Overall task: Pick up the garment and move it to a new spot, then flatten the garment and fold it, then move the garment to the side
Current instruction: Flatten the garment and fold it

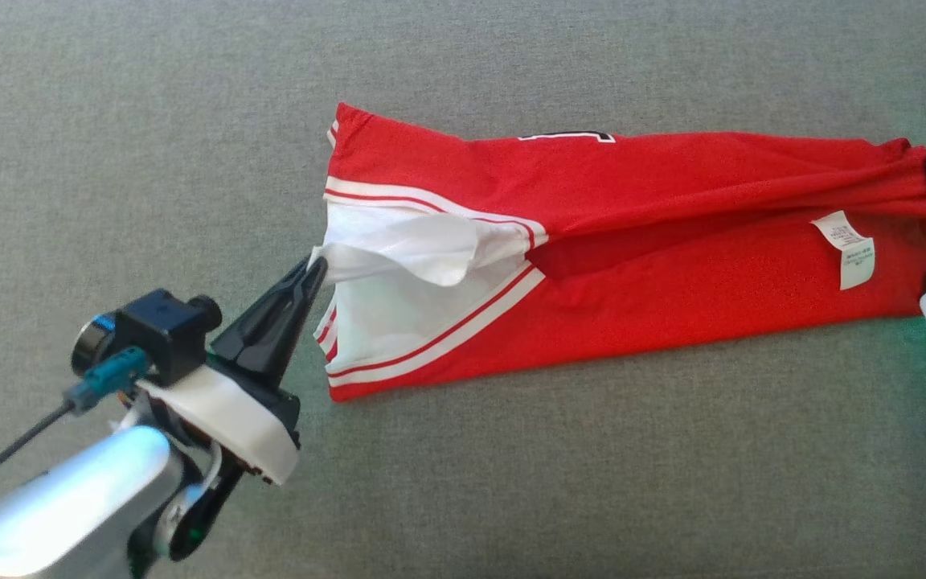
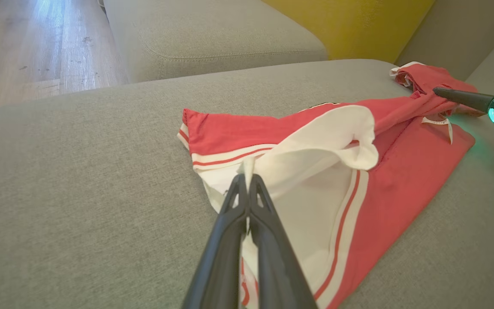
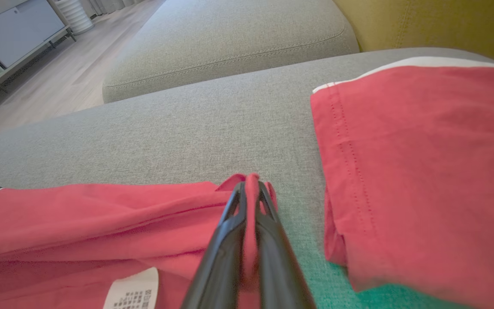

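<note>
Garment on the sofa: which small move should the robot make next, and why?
Probably open the grippers and let the cloth go. The left gripper has its jaws shut on the white end, the right gripper on the red end, yet the garment lies creased, a white flap curled over.
</note>
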{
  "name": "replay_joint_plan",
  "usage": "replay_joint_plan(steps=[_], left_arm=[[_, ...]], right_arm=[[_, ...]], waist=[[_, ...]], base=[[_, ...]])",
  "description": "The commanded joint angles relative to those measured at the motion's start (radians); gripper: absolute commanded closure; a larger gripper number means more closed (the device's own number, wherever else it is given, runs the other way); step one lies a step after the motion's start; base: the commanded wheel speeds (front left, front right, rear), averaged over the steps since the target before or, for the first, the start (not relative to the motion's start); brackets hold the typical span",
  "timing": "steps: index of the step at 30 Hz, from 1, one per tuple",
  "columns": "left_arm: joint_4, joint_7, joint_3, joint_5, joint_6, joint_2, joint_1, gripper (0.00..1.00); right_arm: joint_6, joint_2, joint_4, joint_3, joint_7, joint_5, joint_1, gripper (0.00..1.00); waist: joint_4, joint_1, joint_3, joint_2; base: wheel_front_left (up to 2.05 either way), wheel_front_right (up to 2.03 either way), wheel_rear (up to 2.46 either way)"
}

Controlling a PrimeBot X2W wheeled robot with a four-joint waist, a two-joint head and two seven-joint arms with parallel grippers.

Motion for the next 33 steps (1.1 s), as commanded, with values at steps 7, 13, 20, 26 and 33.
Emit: replay_joint_plan(steps=[7, 13, 20, 26, 33], left_arm=[[0.040, -0.049, 0.022, -0.017, 0.023, -0.028, 0.035, 0.00], [0.079, -0.115, 0.022, -0.016, 0.070, -0.070, 0.097, 0.00], [0.132, -0.194, 0.087, 0.052, 0.180, -0.159, 0.210, 0.00], [0.132, -0.197, 0.177, 0.238, 0.231, -0.257, 0.318, 0.00], [0.116, -0.197, 0.275, 0.377, 0.208, -0.378, 0.441, 0.00]], right_arm=[[-0.001, -0.014, -0.040, -0.079, -0.021, -0.025, 0.104, 0.00], [-0.001, -0.003, -0.070, -0.138, -0.035, -0.028, 0.198, 0.00], [-0.001, 0.072, -0.099, -0.224, -0.031, -0.051, 0.309, 0.00], [-0.001, 0.143, -0.075, -0.313, -0.012, -0.087, 0.349, 0.00], [-0.001, 0.166, -0.062, -0.451, 0.005, -0.145, 0.363, 0.00]], waist=[[-0.006, 0.0000, -0.027, -0.0001], [-0.019, 0.0000, -0.080, -0.0001], [-0.027, 0.0000, -0.163, -0.0001], [0.015, 0.0000, -0.216, -0.0001], [0.092, 0.0000, -0.245, -0.0001]], base=[[0.00, 0.00, 0.00], [0.00, 0.00, 0.00], [0.00, 0.00, 0.00], [0.00, 0.00, 0.00], [0.00, 0.00, 0.00]])
